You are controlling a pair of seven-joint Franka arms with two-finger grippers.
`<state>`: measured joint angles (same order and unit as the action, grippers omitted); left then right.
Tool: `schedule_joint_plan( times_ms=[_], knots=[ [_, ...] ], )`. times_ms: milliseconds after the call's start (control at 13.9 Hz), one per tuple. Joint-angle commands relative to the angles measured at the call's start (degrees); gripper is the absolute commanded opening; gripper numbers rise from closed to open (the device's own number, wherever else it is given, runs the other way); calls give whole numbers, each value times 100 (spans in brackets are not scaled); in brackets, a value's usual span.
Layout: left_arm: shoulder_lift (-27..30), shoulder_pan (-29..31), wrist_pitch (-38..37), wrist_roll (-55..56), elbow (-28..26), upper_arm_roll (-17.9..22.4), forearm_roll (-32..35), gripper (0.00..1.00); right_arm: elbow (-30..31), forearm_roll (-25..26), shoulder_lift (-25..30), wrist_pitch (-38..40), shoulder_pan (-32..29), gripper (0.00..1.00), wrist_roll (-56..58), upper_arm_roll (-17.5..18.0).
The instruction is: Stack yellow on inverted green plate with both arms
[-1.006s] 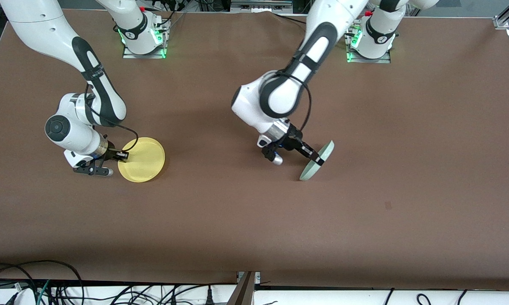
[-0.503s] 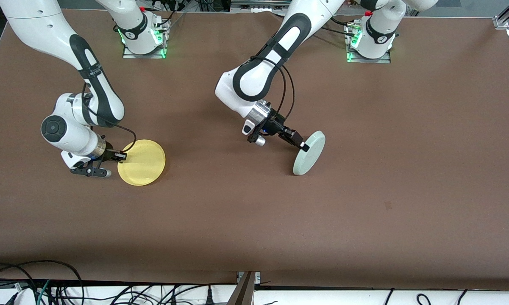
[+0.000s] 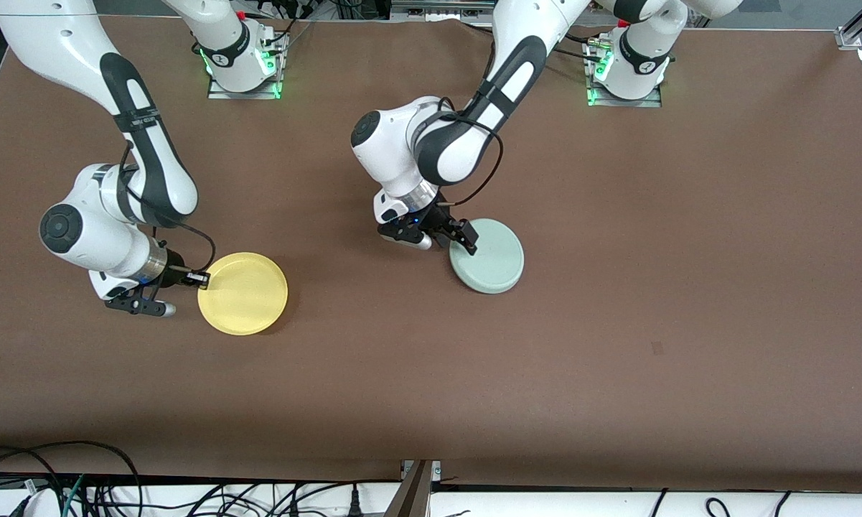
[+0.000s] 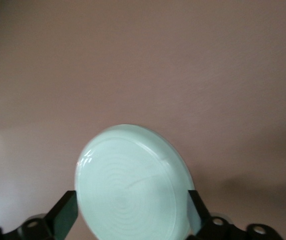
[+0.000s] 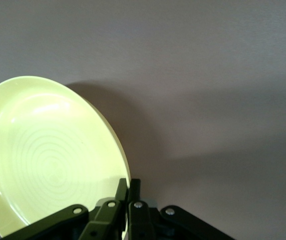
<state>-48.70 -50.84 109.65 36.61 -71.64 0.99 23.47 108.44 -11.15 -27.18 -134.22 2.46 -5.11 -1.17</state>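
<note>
The pale mint-green plate (image 3: 489, 258) lies right side up on the table near its middle, its ringed inner face up. It also shows in the left wrist view (image 4: 132, 185). My left gripper (image 3: 468, 240) is open at the plate's rim on the right arm's side. In the left wrist view the gripper (image 4: 130, 196) has its fingers spread to either side of the plate. My right gripper (image 3: 202, 278) is shut on the rim of the yellow plate (image 3: 244, 293), right side up and held slightly off the table. The right wrist view shows the gripper (image 5: 128, 184) pinching the yellow plate's (image 5: 47, 155) rim.
The brown table (image 3: 617, 345) stretches wide toward the left arm's end and toward the front camera. Both arm bases (image 3: 240, 64) stand along the table's edge farthest from the front camera. Cables (image 3: 79, 488) hang below the table's near edge.
The left arm turned the green plate from on edge to flat and right side up, moved it toward the right arm's end, and opened its fingers. The right gripper shifted the yellow plate slightly toward the front camera.
</note>
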Motion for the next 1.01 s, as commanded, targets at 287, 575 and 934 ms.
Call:
schedule_joint_plan(
  times_ms=[287, 575, 934],
  knots=[
    [473, 1012, 418, -127, 124, -63, -1512, 100, -500, -949, 2, 687, 27, 0, -86, 379],
    [1247, 1970, -460, -784, 124, -55, -1530, 100, -561, -1258, -6, 617, 272, 0, -1041, 924],
    [1915, 3113, -1285, -2384, 71, -46, -1530, 100, -552, -1548, -252, -690, 1895, 0, -2780, 960]
  ],
)
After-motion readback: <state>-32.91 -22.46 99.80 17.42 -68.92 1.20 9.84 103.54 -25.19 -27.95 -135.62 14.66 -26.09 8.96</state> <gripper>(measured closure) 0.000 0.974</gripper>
